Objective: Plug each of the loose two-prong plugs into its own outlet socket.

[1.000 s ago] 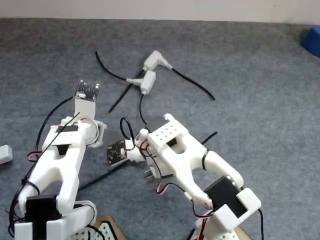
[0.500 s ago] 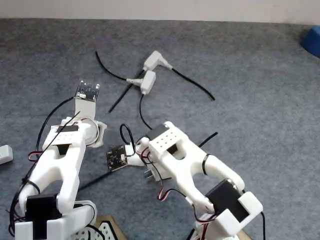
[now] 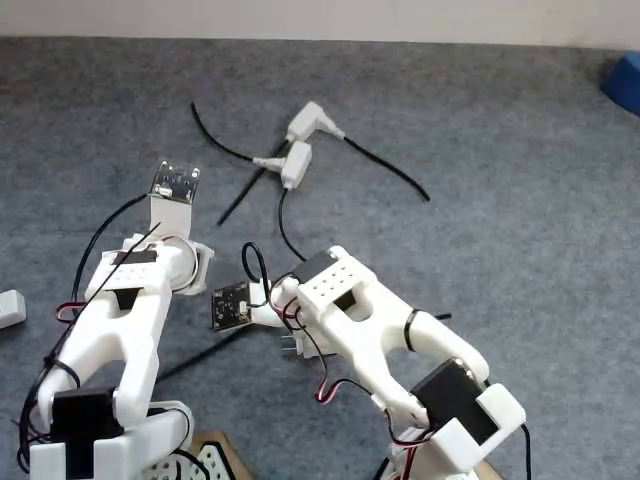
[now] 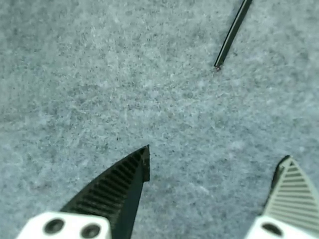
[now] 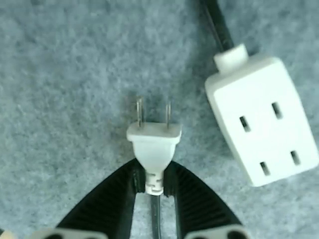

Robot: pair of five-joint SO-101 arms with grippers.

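Fingers (image 5: 107, 204) of the right gripper (image 5: 152, 172) close narrowly on the neck of a white two-prong plug (image 5: 153, 142), just behind its body. The prongs point away from the gripper and lie flat over the carpet (image 5: 60, 74). An outlet block (image 5: 261, 119) rests just beside the plug, apart from it, with its slotted face up; no prong is in a slot. The left gripper (image 4: 215, 155) hangs wide apart over bare carpet, holding nothing, with the cut end of a black cord (image 4: 232, 34) lying beyond its tips.

Grey carpet covers the whole work surface. At its far edge it meets a pale wall (image 3: 300, 18).

Compared with a second ago, the right arm (image 3: 370, 320) has shifted slightly toward the left arm (image 3: 130, 310), and the plug has moved with it. A cord stretch beside the right arm's forearm is now mostly hidden. The left arm has not moved.

Two white cord ends (image 3: 300, 145) lie near each other at the far middle, well apart from both arms. Bare carpet runs from the right arm out to a blue object (image 3: 625, 82) at the far right edge. A small white object (image 3: 8, 308) sits at the left edge.
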